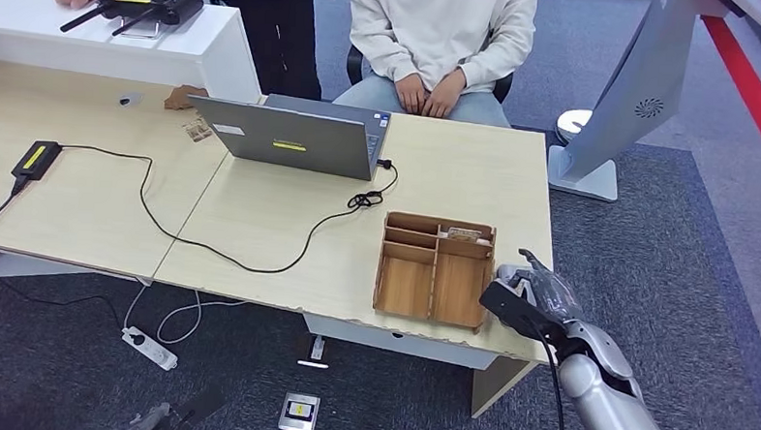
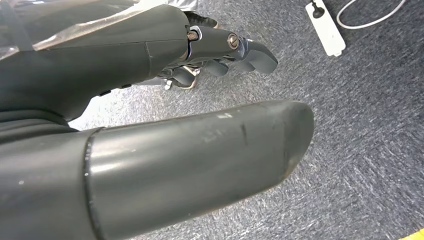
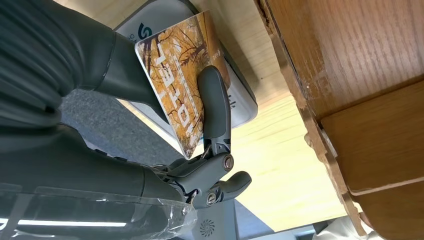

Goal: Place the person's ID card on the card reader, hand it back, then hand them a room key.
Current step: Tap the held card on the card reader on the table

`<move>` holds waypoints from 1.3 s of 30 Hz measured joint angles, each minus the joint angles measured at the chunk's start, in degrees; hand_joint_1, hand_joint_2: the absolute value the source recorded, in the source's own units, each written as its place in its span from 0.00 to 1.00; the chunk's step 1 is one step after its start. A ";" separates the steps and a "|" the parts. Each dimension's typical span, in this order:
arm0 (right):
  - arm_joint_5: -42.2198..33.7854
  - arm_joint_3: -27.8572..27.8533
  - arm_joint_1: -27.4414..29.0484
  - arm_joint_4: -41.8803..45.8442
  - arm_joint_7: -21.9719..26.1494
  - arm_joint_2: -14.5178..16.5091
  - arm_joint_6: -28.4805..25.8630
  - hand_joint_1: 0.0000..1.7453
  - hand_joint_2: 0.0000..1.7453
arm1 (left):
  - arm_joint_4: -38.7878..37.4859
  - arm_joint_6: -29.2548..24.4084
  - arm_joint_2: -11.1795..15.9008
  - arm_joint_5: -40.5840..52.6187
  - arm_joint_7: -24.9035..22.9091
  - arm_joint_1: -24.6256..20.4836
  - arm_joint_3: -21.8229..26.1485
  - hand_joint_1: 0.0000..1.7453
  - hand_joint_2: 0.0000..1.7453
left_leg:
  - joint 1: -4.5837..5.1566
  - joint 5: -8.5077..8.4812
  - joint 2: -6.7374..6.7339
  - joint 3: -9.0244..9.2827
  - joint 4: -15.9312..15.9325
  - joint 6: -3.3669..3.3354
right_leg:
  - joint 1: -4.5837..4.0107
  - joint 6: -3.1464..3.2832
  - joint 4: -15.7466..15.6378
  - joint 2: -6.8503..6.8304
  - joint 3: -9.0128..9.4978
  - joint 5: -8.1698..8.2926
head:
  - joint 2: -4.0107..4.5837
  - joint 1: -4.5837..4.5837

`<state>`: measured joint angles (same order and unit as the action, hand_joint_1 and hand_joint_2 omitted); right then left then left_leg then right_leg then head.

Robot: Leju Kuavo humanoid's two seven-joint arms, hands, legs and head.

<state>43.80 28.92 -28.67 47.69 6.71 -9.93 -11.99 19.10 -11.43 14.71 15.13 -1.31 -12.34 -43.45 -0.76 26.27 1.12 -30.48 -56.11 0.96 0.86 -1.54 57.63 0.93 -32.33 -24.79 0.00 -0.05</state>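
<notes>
While the right hand [image 1: 533, 291] hovers at the desk's near right corner, about five o'clock in the head view, it pinches a card [image 3: 182, 82] between thumb and a dark finger [image 3: 214, 102]. From the right wrist camera the card shows an autumn-gold print with pale lettering, apparently "HOTEL", so it looks like the room key, though that reading is uncertain. Behind the card lies a flat grey device with rounded corners [image 3: 240, 102], resting on the pale desk top [image 3: 280, 165]; whether the card touches it cannot be told. Just beside the hand, toward nine o'clock, stands a wooden organiser tray [image 1: 434, 269] with several compartments, a few cards upright in its far slot.

The left hand [image 2: 210, 47] hangs low over grey carpet [image 2: 360, 140], its fingers extended and open with nothing between them; a white power strip [image 2: 325, 27] lies on the floor beyond.

Farther out, near the desk's centre at twelve o'clock, an open grey laptop [image 1: 293, 138] faces away from the robot, a black cable [image 1: 210, 246] looping from it across to a small black box with a yellow label [image 1: 36, 158] at nine o'clock. Beyond the desk's far edge a person in a cream sweatshirt [image 1: 443, 29] sits with hands clasped on the lap, and another person stands at eleven o'clock beside a white counter [image 1: 122, 44] carrying a black router [image 1: 148, 3].
</notes>
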 joint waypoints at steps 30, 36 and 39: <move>-0.31 -2.19 -3.43 3.13 0.72 -1.93 -2.91 1.00 1.00 | 0.05 -1.36 -0.22 1.61 0.08 -0.38 -0.02 0.00 0.00 | 0.04 -0.01 -0.01 0.02 -0.01 -0.01 | 0.04 -0.04 0.00 0.01 0.00 0.04 | 0.00 0.01; 1.17 -4.83 -8.33 7.97 0.56 -3.80 -1.11 1.00 1.00 | 0.03 -1.70 -0.48 2.32 0.45 -0.52 -0.02 0.00 0.00 | 0.04 -0.01 -0.02 0.04 -0.02 -0.01 | 0.06 -0.05 0.00 0.01 0.00 0.04 | 0.00 0.00; 2.37 -5.75 -9.60 9.27 0.71 -4.14 -1.19 1.00 1.00 | 0.02 -1.70 -0.55 2.68 0.50 -0.66 -0.02 0.00 0.00 | 0.03 -0.01 -0.02 0.03 -0.02 -0.01 | 0.06 -0.05 0.00 0.01 0.01 0.04 | 0.00 0.01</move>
<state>46.17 23.16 -38.27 56.96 7.42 -14.07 -13.18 19.12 -13.13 14.16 17.81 -0.81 -13.00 -43.47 -0.73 26.26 1.11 -30.44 -56.13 0.96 0.92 -1.58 57.63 0.94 -32.32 -24.74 0.00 -0.05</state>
